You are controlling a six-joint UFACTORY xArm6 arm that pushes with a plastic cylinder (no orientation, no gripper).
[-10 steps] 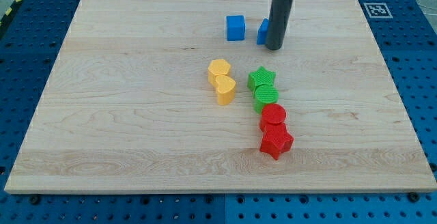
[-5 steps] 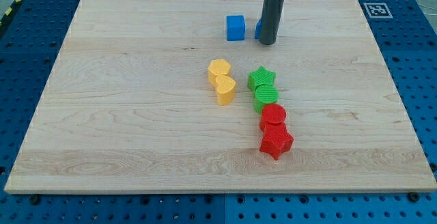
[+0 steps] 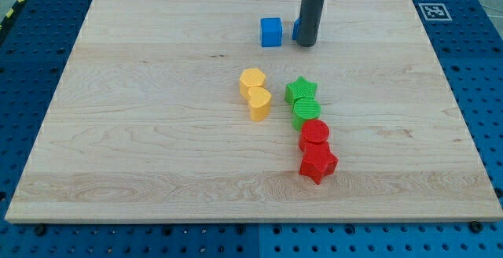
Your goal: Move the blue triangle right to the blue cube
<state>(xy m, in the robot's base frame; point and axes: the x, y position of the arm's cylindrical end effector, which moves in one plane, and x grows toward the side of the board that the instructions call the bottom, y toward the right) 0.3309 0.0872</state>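
The blue cube sits near the view's top, a little right of centre. The blue triangle lies just to its right, with a narrow gap between them; only a thin sliver of it shows at the rod's left edge. My dark rod stands in front of the triangle and hides most of it. My tip rests on the board at the triangle's lower right side, right of the cube.
A yellow hexagon and a yellow heart sit at the centre. A green star, a green cylinder, a red cylinder and a red star form a column to their right. A marker tag is at the top right corner.
My rod has moved left and toward the view's top. It now covers more of the blue triangle. The other blocks have not moved.
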